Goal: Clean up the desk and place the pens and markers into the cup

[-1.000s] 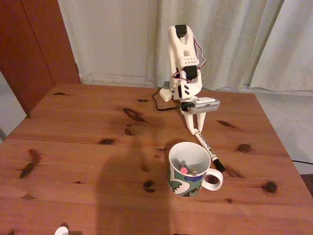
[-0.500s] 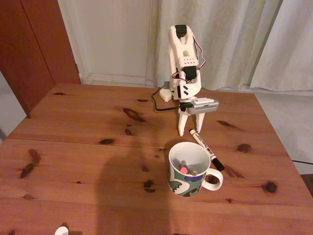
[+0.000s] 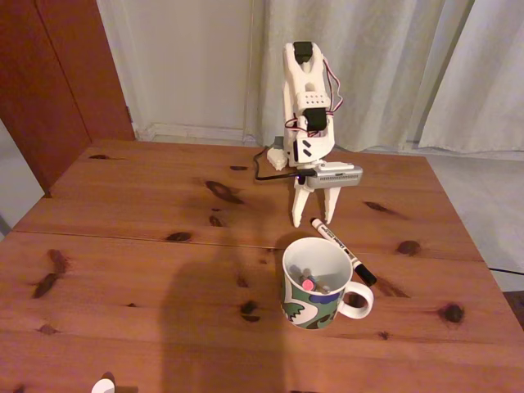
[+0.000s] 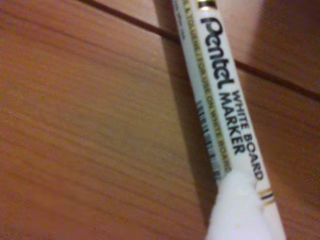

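Where the desk runs nearest the camera in the fixed view, a small white object sits at its front edge, partly cut off, and a broad soft shadow lies across the boards. Farther in stands the cup, white inside with a green, white and blue pattern outside and its handle to the right; a pink-ended stick and a few darker ones rest inside it. Just behind the cup's rim lies the white marker, flat on the wood, slanting from upper left to its black cap at lower right, close to the rim. The wrist view reads its barrel: "Pentel" and "WHITE BOARD MARKER". The gripper points down at the marker's upper end, its two white fingers spread apart, one left of the marker, the other above it; contact cannot be told. A black cable curls by the arm's base, with curtains and a door behind.
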Controlling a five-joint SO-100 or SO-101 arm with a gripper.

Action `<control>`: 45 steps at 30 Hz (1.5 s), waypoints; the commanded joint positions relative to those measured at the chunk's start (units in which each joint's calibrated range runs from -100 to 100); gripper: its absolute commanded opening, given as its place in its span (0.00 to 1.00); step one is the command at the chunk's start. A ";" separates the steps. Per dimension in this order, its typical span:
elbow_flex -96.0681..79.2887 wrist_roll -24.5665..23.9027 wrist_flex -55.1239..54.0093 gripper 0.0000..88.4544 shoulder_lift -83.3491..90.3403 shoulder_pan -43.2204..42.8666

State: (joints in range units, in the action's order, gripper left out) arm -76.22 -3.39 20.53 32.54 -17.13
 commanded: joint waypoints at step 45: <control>32.58 1.46 1.28 0.17 -24.81 6.15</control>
State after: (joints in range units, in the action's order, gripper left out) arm -49.98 -2.42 21.78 8.22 -12.14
